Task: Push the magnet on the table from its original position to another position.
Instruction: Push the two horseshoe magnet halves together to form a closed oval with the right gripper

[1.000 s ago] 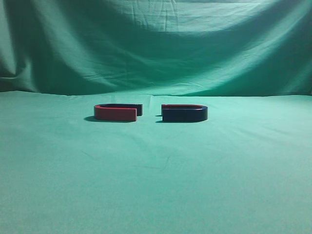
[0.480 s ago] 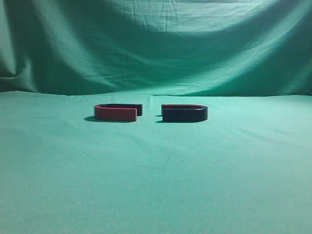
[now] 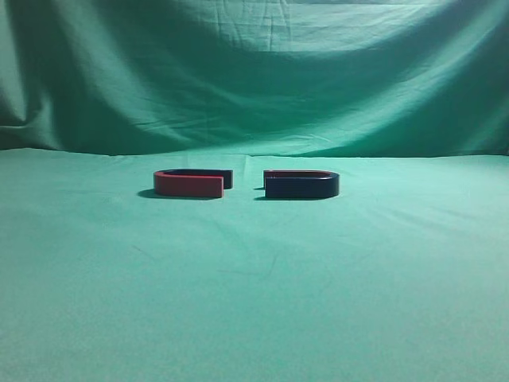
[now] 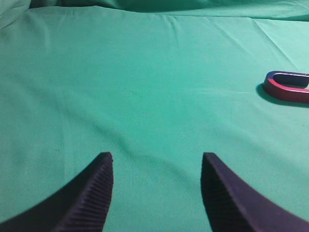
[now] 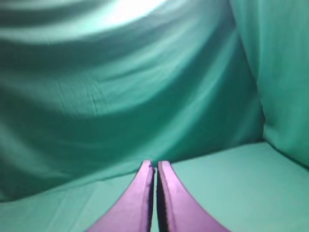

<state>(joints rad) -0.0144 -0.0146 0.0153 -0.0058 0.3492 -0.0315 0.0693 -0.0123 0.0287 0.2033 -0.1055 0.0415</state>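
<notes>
The magnet (image 3: 301,185), a flat U shape with a dark navy-black side and a thin red upper edge, lies on the green-clothed table (image 3: 254,278) right of centre in the exterior view. No gripper shows in that view. My left gripper (image 4: 157,159) is open and empty above bare cloth. My right gripper (image 5: 155,166) is shut with nothing between its fingers and faces the green backdrop; the magnet is not in its view.
A like-sized U-shaped magnet showing a red side (image 3: 191,184) lies just left of the dark one; it also shows at the right edge of the left wrist view (image 4: 288,87). A wrinkled green backdrop (image 3: 254,72) hangs behind the table.
</notes>
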